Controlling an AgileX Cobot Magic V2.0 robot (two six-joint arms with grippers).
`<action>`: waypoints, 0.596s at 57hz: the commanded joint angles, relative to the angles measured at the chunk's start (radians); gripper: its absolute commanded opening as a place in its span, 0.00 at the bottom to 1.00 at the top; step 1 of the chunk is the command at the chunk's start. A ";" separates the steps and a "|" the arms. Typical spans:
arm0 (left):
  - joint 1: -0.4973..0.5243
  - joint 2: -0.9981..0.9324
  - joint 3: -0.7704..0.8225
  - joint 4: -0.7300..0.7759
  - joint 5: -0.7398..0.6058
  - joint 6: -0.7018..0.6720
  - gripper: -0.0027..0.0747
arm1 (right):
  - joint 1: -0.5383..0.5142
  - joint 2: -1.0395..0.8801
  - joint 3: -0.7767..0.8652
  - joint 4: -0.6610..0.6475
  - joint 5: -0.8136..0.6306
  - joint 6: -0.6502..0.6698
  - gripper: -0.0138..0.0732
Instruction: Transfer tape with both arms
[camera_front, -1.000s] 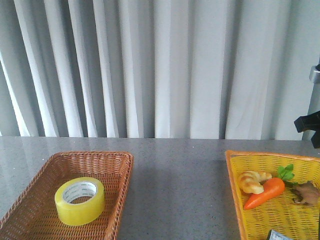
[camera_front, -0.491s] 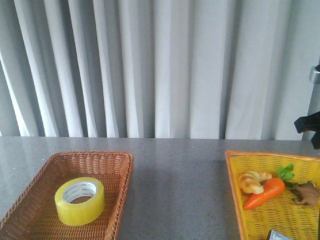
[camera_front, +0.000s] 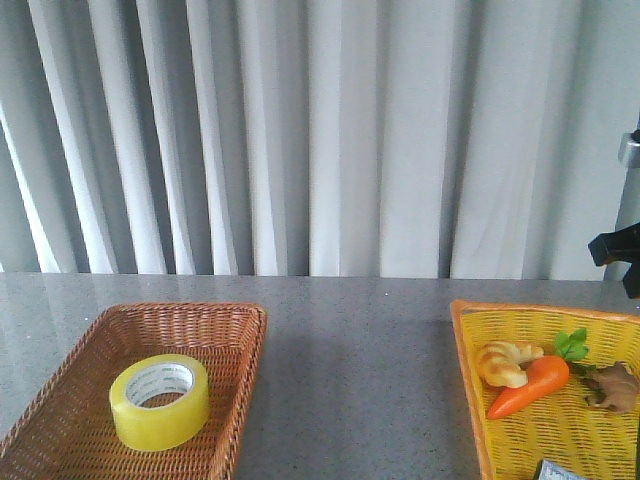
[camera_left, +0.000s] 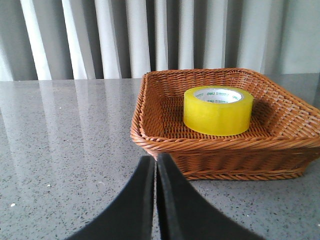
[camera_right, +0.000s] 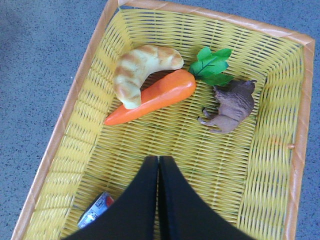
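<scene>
Nothing picked up yet, I reckon; tape (camera_front: 160, 401) sits flat in the brown wicker basket (camera_front: 60, 420) at left; my left gripper (camera_left: 155, 172) has jaws closed, empty, low beside that basket; next I need to open, rise over the rim; right gripper (camera_right: 158, 172) jaws closed, empty, above the yellow basket (camera_right: 75, 95) w/ carrot (camera_right: 155, 97); grey speckled counter (camera_front: 350, 380); pale curtain (camera_front: 320, 130) behind.

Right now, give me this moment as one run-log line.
phase: pre-grasp | translucent yellow tape roll: flat in brown wicker basket | left gripper: shut, outside basket | right gripper: shut, above yellow basket
</scene>
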 joint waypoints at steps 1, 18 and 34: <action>0.001 -0.017 -0.006 -0.006 -0.063 -0.043 0.03 | -0.005 -0.039 -0.023 0.006 -0.035 0.000 0.15; 0.001 -0.016 -0.007 -0.006 -0.063 -0.050 0.03 | -0.005 -0.039 -0.023 0.006 -0.035 0.000 0.15; 0.001 -0.016 -0.007 -0.006 -0.063 -0.050 0.03 | -0.005 -0.039 -0.023 0.006 -0.035 0.000 0.15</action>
